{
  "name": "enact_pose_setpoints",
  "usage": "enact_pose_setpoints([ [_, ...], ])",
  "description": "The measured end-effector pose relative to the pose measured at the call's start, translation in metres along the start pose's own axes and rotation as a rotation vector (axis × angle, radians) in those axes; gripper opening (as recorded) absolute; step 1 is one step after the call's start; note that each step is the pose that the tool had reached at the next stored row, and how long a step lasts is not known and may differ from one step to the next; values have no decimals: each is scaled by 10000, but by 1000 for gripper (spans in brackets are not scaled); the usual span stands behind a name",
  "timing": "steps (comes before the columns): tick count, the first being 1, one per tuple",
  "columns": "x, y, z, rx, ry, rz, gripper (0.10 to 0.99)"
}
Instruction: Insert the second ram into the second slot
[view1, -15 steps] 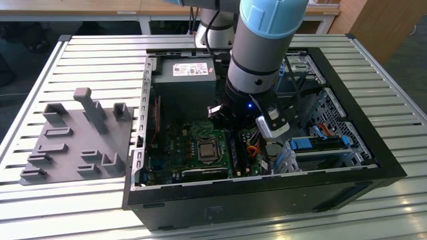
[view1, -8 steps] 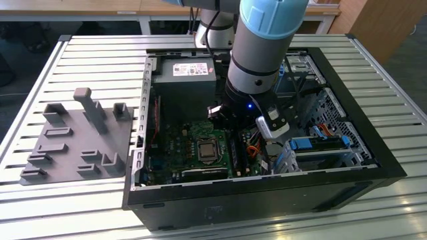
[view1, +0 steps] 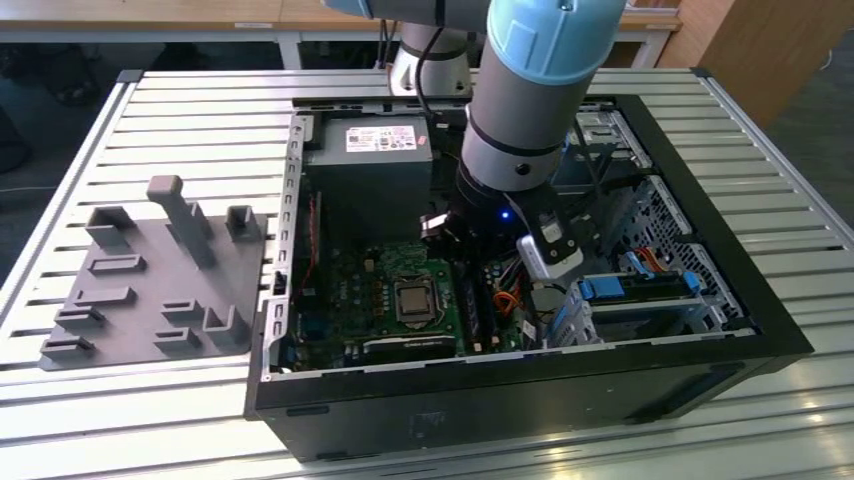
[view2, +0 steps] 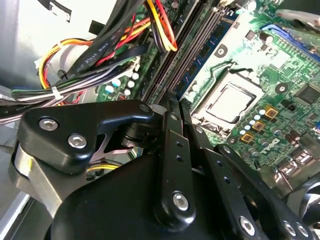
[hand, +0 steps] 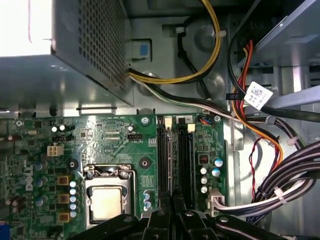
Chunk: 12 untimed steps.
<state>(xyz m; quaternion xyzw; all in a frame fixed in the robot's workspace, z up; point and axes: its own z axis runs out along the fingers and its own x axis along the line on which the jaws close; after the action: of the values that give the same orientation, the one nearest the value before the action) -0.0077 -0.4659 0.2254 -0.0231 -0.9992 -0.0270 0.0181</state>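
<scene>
A big table (view1: 200, 110) of pale metal slats holds an open black computer box (view1: 747, 330). The gray and light-blue robot arm (view1: 534, 90) reaches down into the box. A gray tray (view1: 120, 290) with pegs lies on the table beside the box, on the exterior view's left. Inside the box sits a gray power box (view1: 367, 170). Next to it lies a green board (view1: 354, 290) with a square silver chip (hand: 106, 202). Long dark slots (hand: 162, 160) run beside the chip. The black gripper (view2: 173, 106) hangs right over one end of the slots. Its two fingers (view2: 170, 150) are pressed close together, and nothing shows between them. In the second wrist view a blue strip (view2: 202, 55) runs along the slots on the chip's side. It looks like a ram stick standing in a slot, but which stick it is cannot be told.
</scene>
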Motion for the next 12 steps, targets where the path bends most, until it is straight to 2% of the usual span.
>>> enact_pose_setpoints([
  [12, -5, -2, 37, 7, 11, -202, 137],
])
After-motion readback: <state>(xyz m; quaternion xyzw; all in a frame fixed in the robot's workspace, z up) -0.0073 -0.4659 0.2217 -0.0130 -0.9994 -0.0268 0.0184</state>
